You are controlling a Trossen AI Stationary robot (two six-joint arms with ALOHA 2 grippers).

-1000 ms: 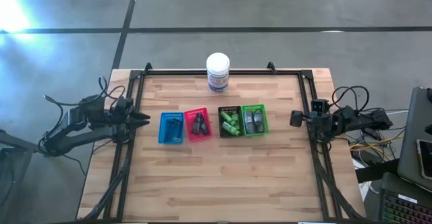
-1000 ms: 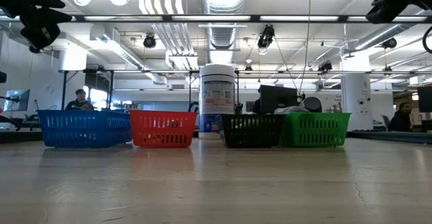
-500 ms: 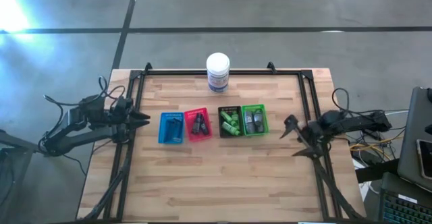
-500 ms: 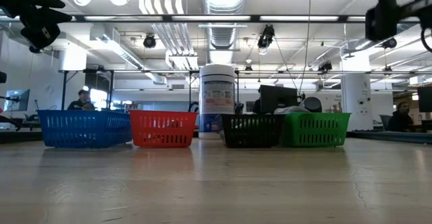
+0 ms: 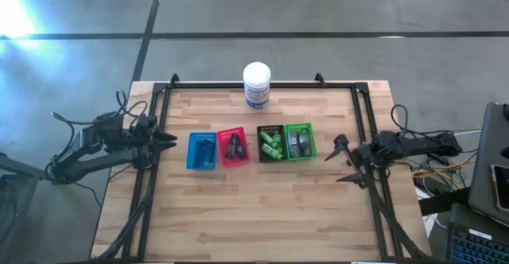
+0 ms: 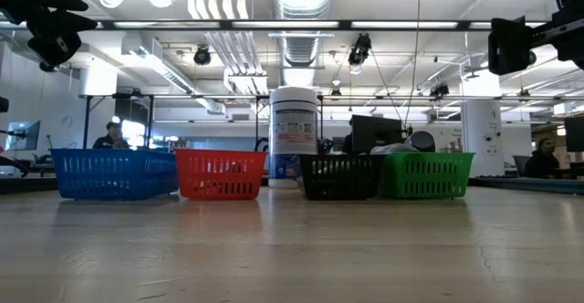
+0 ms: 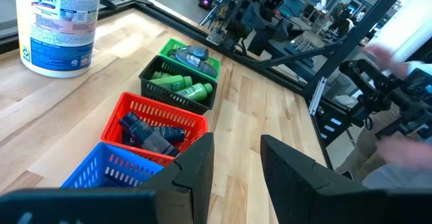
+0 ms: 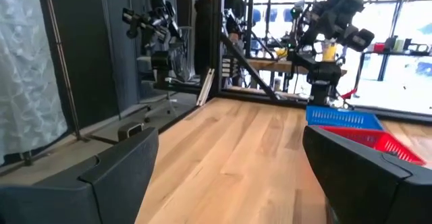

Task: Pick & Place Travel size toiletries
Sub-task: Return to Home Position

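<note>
The toiletries lie in four small trays in a row at mid-table: dark razors in the blue tray (image 5: 201,150), dark tubes (image 7: 152,133) in the red tray (image 5: 233,146), green tubes (image 7: 179,86) in the black tray (image 5: 271,144), and grey mini bottles (image 7: 192,52) in the green tray (image 5: 300,140). My left gripper (image 5: 167,139) hovers left of the blue tray, its fingers a little apart and empty; the left wrist view (image 7: 236,143) shows the gap. My right gripper (image 5: 343,162) hovers right of the green tray, wide open and empty, pointing toward the trays (image 8: 229,136).
A large white Lysol jar (image 5: 256,85) stands at the table's far edge behind the trays. A black frame rail (image 5: 366,137) runs along the table's sides and far edge. Bare wood lies in front of the trays (image 5: 254,208). People show in the room beyond (image 6: 109,134).
My right gripper has come down a little and swung round from the table's right edge, so that its fingers now point toward the trays and show spread wide. The trays and their contents have not moved.
</note>
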